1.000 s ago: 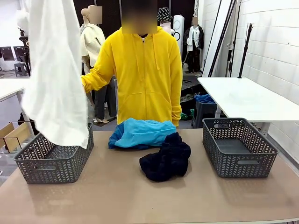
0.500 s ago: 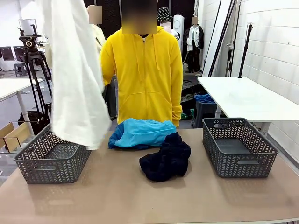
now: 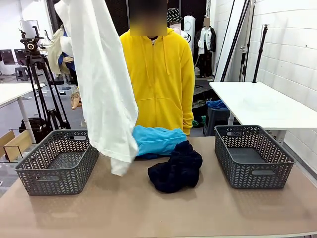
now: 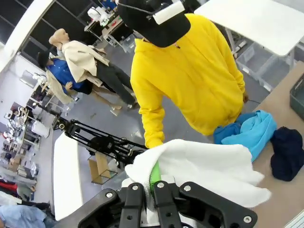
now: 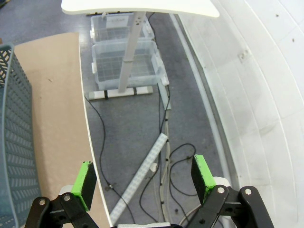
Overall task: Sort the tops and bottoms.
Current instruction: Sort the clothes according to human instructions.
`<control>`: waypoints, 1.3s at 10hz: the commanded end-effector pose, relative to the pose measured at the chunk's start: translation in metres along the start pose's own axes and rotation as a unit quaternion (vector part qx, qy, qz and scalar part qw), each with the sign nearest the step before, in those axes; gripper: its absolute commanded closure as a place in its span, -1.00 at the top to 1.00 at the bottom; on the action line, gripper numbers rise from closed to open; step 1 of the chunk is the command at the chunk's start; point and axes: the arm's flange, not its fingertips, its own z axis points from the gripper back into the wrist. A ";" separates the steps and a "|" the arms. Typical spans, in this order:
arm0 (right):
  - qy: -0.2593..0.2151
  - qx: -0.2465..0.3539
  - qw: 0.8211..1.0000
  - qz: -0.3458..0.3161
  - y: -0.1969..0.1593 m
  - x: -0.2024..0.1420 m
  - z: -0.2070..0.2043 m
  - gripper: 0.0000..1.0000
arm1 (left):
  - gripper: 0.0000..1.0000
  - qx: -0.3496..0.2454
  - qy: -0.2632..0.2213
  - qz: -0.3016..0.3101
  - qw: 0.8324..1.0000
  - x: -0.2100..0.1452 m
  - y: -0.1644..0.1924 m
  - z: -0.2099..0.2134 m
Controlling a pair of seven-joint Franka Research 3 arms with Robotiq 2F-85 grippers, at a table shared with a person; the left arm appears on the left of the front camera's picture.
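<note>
White shirt (image 3: pixel 104 84) swings right, off the left basket (image 3: pixel 54 173), left gripper (image 4: pixel 147 188) clamped on it, right gripper (image 5: pixel 143 175) jaws apart: top likely not yet sorted.

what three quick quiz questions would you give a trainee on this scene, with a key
1. True or false: the left gripper is shut on the white shirt, which hangs well above the table.
2. Where does the dark navy garment lie? A in a basket; B on the table, in front of the blue garments; C in the person's hands.
3. Fill in: the jaws of the right gripper stand ____, with nothing between them.

Key: 1 true; 2 B; 3 open.
</note>
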 end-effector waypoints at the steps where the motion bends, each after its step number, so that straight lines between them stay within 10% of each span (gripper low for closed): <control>1: 0.002 0.000 1.000 0.006 0.000 -0.001 0.000 1.00 | -1.00 0.003 0.009 0.021 1.000 -0.023 0.019 -0.019; 7: 0.002 0.000 1.000 0.006 0.000 -0.001 0.000 1.00 | -1.00 0.005 0.117 0.080 0.990 -0.157 0.030 -0.058; 13: 0.002 0.000 1.000 0.006 0.000 -0.001 0.000 1.00 | -1.00 -0.077 0.151 0.161 0.972 -0.279 -0.061 -0.137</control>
